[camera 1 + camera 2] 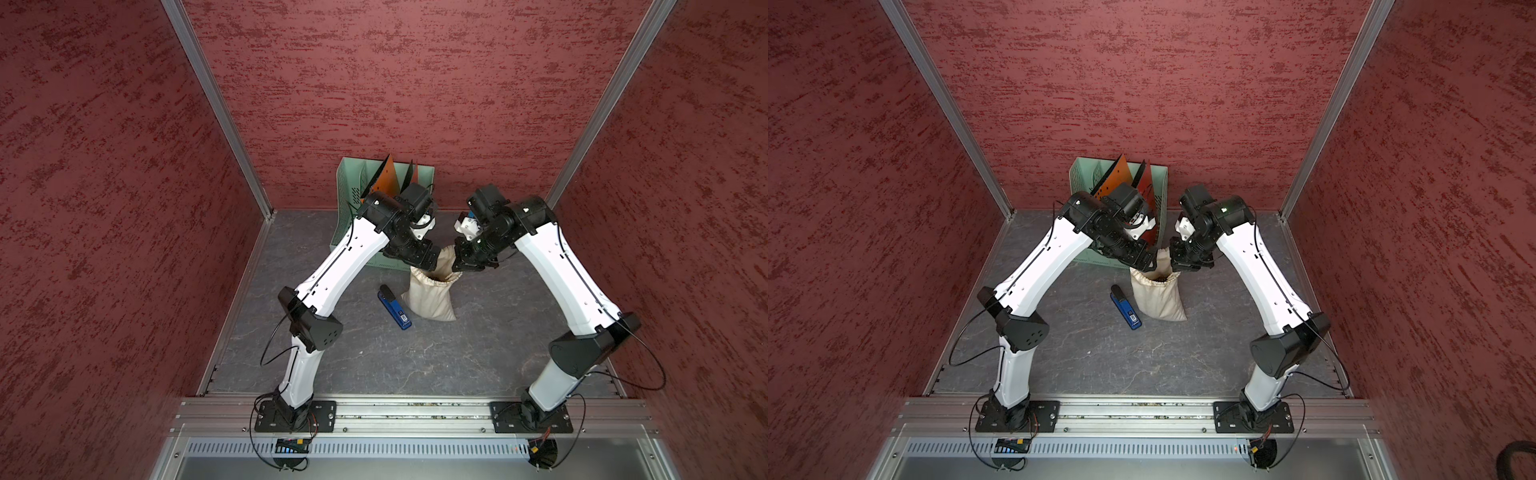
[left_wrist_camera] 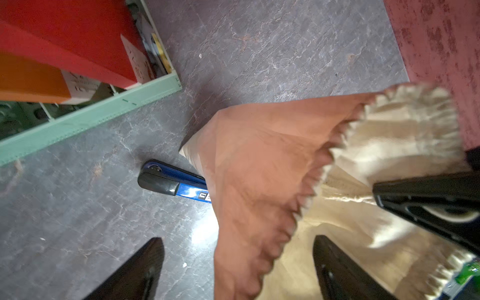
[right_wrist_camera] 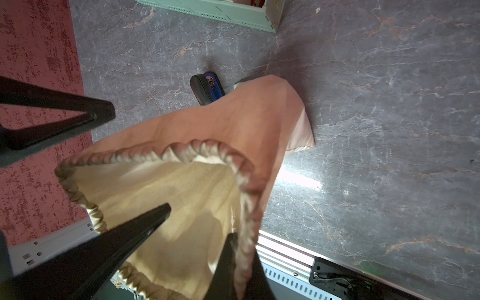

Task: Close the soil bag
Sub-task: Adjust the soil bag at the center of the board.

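i read this as robotics lab test cell, not lived-in room. red textured wall panels [image 1: 104, 208] box in workspace, aluminium extrusion post [image 1: 218, 104] at corner, grey marble-look tabletop [image 1: 374, 365]. left arm [image 1: 332, 270], right arm [image 1: 561, 274] bolted to aluminium rail [image 1: 415, 409]. staged office props: mint file rack [image 1: 345, 183], blue stapler [image 1: 395, 307].

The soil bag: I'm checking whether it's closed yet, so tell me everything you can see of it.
The soil bag is a plain cream-beige cloth sack, soft and creased, with a ruffled drawstring neck. Its base rests on the grey table; its neck is held up and its mouth is open, dark inside in both top views. The right gripper is shut on the rim. The left gripper is open and straddles the opposite rim. A blue stapler lies close beside it.
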Tool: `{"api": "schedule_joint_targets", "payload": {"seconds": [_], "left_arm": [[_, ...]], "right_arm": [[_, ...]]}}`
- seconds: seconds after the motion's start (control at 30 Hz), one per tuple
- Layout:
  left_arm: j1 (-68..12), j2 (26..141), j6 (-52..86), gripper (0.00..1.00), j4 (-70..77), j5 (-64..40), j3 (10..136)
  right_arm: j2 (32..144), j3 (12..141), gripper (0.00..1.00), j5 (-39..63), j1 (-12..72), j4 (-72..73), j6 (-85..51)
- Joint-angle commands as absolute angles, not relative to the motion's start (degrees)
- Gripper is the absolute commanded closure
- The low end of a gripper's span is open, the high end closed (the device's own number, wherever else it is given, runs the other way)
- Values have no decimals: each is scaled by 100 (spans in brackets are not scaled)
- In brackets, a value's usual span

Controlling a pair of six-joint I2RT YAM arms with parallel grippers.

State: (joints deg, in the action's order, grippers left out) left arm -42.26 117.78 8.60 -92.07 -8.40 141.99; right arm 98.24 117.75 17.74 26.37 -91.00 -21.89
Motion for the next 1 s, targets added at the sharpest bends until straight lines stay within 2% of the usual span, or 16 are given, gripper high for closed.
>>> {"api": "schedule_joint_targets", "payload": {"seconds": [0.0,0.13,0.2,0.37,0.53,0.63,0.97], "left_arm": [[-4254,11596,787,26,-9363,-583,14047],[-4193,11395,810,48,-9382,-533,13836],[-4115,11334,823,66,-9387,-506,13745],[-3900,11215,865,77,-9348,-576,13893],[-3715,11124,899,95,-9320,-674,14014],[-3621,11049,891,100,-9284,-709,13948],[-3546,10864,873,100,-9020,-924,13622]], "right_arm": [[9860,11909,98,1574,2645,-9078,-2213],[9835,11792,98,1482,2644,-9062,-2229],[9823,11793,98,1461,2645,-9057,-2236],[9818,11858,100,1389,2643,-9117,-2217],[9817,12046,100,1156,2632,-9255,-2223],[9753,12102,100,1073,2571,-9290,-2230],[9599,11947,100,1369,2547,-8891,-2467]]}}
